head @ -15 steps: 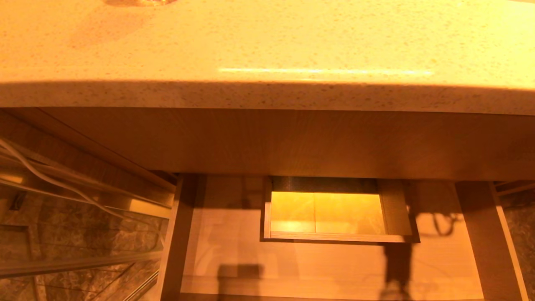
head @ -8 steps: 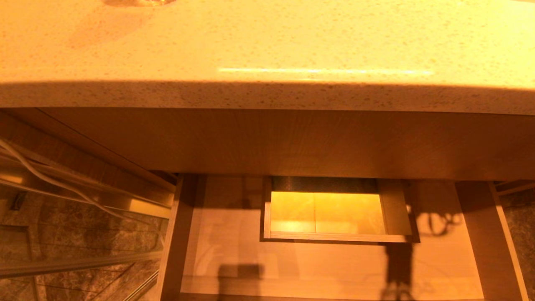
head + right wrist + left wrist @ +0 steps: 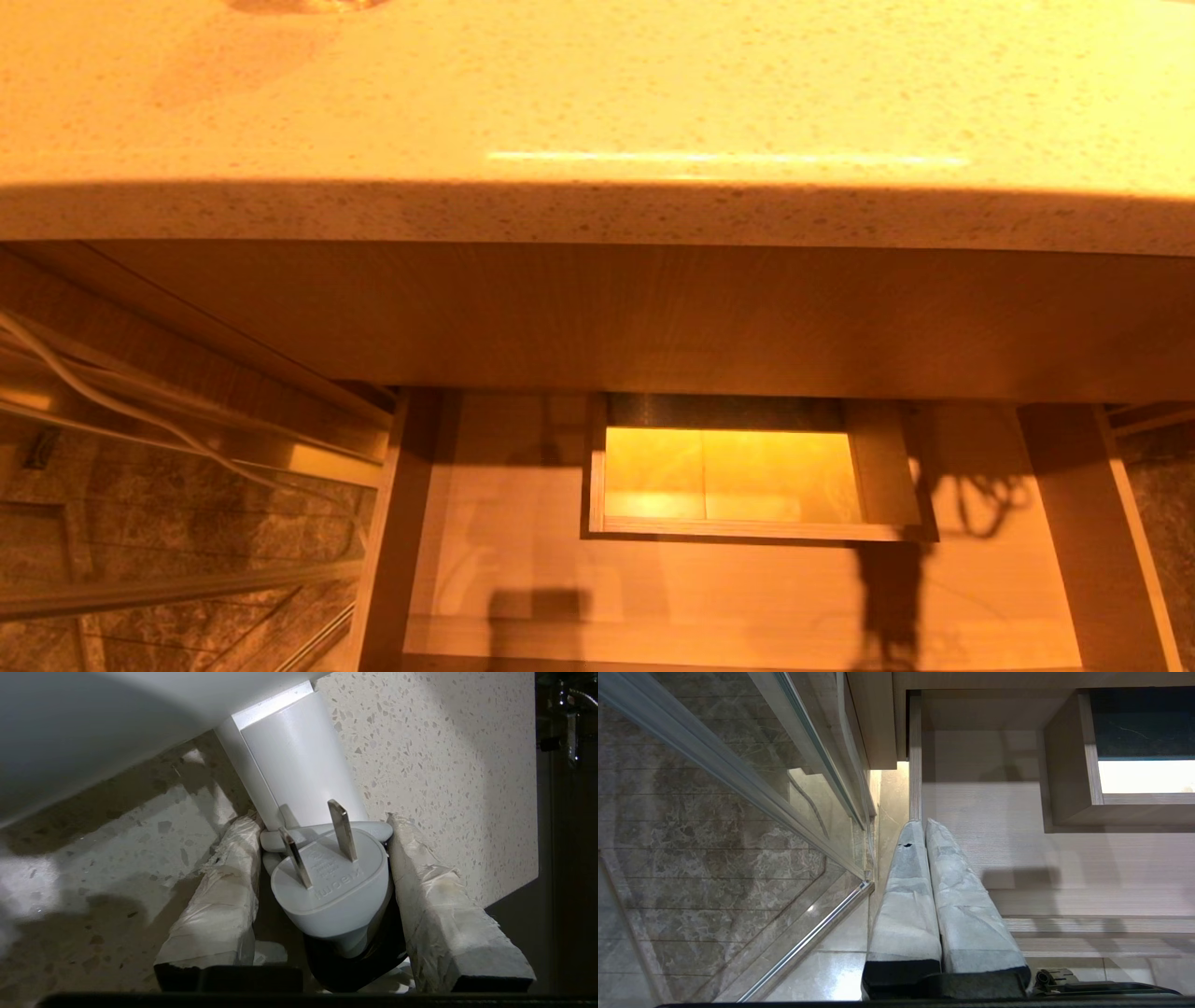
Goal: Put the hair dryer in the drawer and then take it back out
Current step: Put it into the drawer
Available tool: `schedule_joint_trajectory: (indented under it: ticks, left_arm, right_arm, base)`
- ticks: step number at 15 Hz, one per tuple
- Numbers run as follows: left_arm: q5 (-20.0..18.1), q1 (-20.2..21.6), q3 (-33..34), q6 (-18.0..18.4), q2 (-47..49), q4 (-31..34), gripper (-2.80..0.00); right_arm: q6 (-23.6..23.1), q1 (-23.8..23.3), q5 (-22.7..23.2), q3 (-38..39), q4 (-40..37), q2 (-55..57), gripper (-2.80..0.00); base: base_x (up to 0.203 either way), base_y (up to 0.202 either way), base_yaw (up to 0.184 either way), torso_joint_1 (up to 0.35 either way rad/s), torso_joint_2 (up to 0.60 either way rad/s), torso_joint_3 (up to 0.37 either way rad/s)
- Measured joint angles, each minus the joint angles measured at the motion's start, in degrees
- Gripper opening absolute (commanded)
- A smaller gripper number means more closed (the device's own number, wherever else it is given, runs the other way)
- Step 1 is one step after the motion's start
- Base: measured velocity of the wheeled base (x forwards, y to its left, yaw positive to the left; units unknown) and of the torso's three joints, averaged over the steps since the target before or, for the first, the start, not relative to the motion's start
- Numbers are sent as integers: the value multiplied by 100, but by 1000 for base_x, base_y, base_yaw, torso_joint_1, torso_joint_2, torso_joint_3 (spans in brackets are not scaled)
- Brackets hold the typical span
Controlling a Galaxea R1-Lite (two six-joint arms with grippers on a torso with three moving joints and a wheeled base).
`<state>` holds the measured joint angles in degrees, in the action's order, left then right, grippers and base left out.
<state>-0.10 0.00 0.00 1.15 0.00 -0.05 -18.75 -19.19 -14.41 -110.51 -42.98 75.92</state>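
Right hand [image 3: 322, 886] clamps hair dryer [image 3: 299, 779] handle and plug over desk [image 3: 444, 765] | drawer [image 3: 709, 579] open below desk | left hand [image 3: 924, 830] closed, idle beside drawer | you lower slowly, clear the desk edge

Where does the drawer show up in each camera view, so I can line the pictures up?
Head view: the drawer lies open at the bottom middle, under the counter.
Left wrist view: the drawer fills the picture's right half.
Right wrist view: not in it; only the hair dryer between the fingers.
Shared landmark: the boxed cut-out, in the head and left wrist views.
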Motion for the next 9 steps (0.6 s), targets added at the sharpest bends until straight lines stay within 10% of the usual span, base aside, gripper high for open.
schedule_joint_trajectory:
  ticks: [9]
  left_arm:
    - [1,0,0,-2,0,-2,-280]
  right_arm:
    - [-200,83,2,-13,219,-241,-280]
  base:
    - [0,0,0,0,0,0]
